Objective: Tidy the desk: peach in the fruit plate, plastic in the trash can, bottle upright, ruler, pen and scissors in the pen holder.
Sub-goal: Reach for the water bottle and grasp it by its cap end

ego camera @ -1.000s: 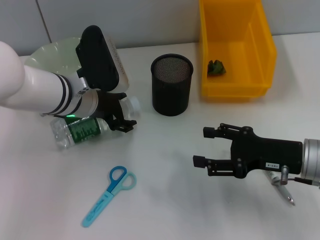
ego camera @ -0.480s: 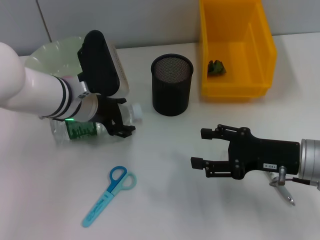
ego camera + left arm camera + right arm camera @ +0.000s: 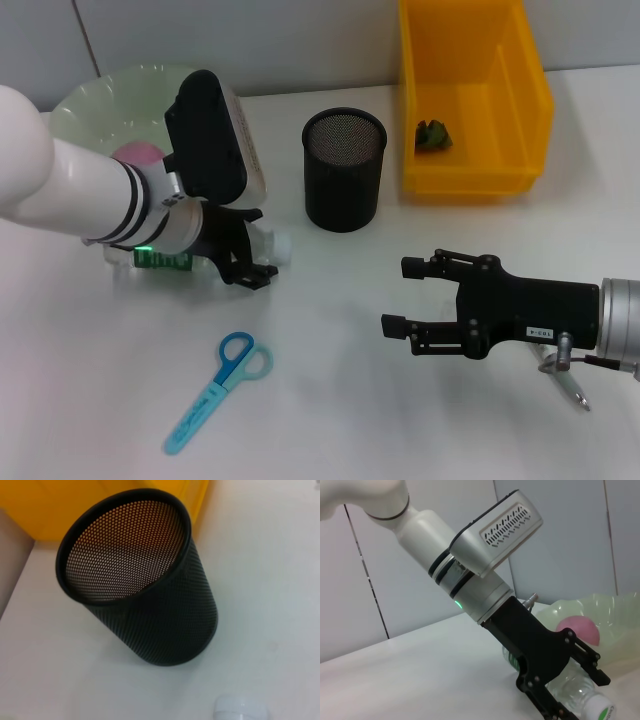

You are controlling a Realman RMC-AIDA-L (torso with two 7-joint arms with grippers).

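The left gripper (image 3: 250,250) is clamped around the neck end of the bottle (image 3: 165,258), which lies on its side on the white table (image 3: 330,400) just in front of the fruit plate (image 3: 100,100); its white cap (image 3: 278,245) pokes out past the black fingers toward the pen holder (image 3: 343,168). Compared with a second ago, the left arm has swung rightward and a little toward the robot, dragging the bottle with it — the green label is now mostly hidden under the forearm, where before it showed plainly. That shift has also uncovered the plate, and the pink peach (image 3: 138,153) now shows in it, beside the arm's grey wrist housing. In the right wrist view the left gripper's fingers (image 3: 555,680) straddle the clear bottle (image 3: 580,700), with the peach (image 3: 579,630) in the pale green plate (image 3: 615,605) behind. The left wrist view shows the black mesh pen holder (image 3: 145,590) close up, standing upright against the yellow trash can (image 3: 100,505), and the bottle cap (image 3: 240,709) at the frame's edge. The right gripper (image 3: 400,296) hovers over the table with its jaws spread apart and nothing between them; it has barely shifted from half a second ago. The pen (image 3: 565,375) lies partly under the right arm. The blue scissors (image 3: 218,390) lie flat where they were, and a crumpled green plastic scrap (image 3: 432,134) sits inside the trash can (image 3: 475,100).
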